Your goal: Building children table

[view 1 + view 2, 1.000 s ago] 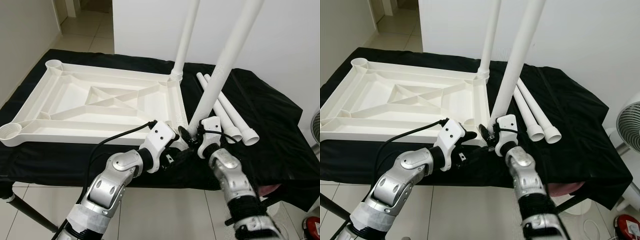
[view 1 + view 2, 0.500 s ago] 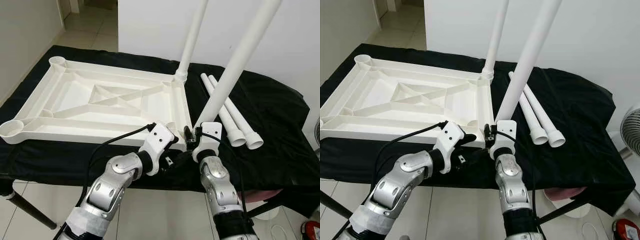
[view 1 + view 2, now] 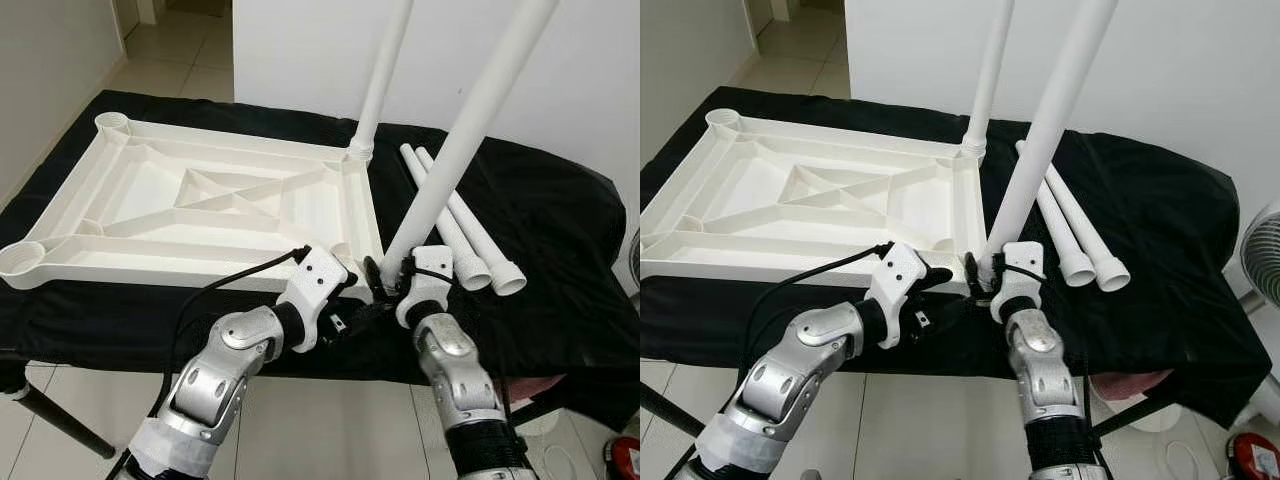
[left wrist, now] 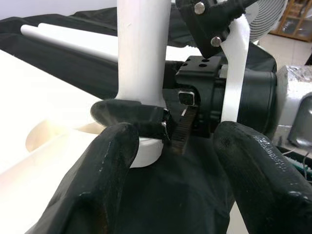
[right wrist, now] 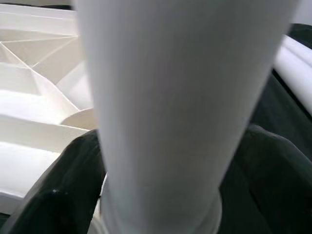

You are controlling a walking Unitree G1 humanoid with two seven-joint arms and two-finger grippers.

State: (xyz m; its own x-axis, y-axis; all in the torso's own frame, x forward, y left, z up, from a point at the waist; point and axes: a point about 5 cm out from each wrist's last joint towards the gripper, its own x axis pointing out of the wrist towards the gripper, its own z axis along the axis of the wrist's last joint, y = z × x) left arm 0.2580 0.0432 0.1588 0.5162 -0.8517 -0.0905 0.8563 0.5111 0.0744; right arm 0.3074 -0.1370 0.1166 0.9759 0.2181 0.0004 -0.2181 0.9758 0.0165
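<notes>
Tabletop (image 3: pixel 200 205) white, ribbed, upside down across the frame's left-centre, my right gripper (image 3: pixel 392 285) clamped round a tilted white leg (image 3: pixel 455 150) at its lower-centre corner, my left gripper (image 4: pixel 170 161) spread open beside it.

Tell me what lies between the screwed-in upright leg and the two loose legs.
In the left eye view, only bare black cloth separates the upright leg from the loose legs.

black cloth (image 3: pixel 560 210) over the work surface — white wall (image 3: pixel 300 50), pale tiled floor (image 3: pixel 190 60) (fan (image 3: pixel 1262 260) at the edge)
</notes>
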